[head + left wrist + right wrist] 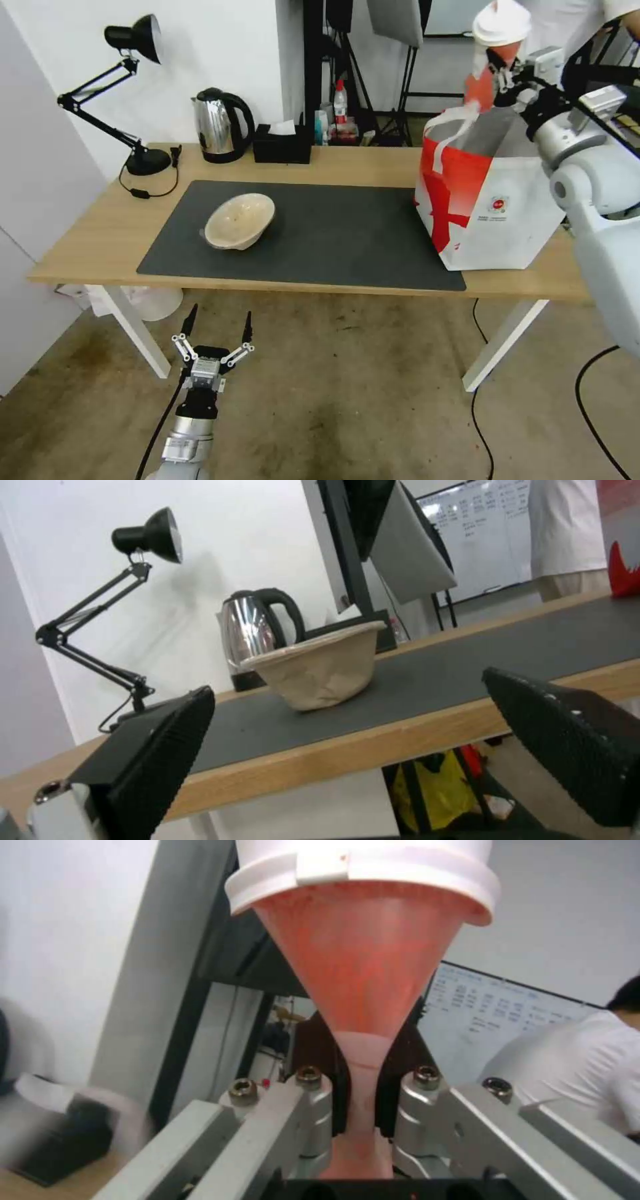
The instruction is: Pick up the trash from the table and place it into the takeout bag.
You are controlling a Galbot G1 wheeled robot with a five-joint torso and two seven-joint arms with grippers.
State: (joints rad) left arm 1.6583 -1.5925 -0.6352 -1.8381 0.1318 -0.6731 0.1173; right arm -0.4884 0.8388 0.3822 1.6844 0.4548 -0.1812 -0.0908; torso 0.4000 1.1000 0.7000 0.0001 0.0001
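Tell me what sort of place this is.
Probably a lab or studio workspace, not a home: a whiteboard with writing, black light stands behind the table, and cables on a bare floor.

We see: white wall (200, 53) upper left | stained concrete floor (347, 400) below | black lamp (127, 93) left | whiteboard (493, 525) upper right | light stands (360, 67) top centre
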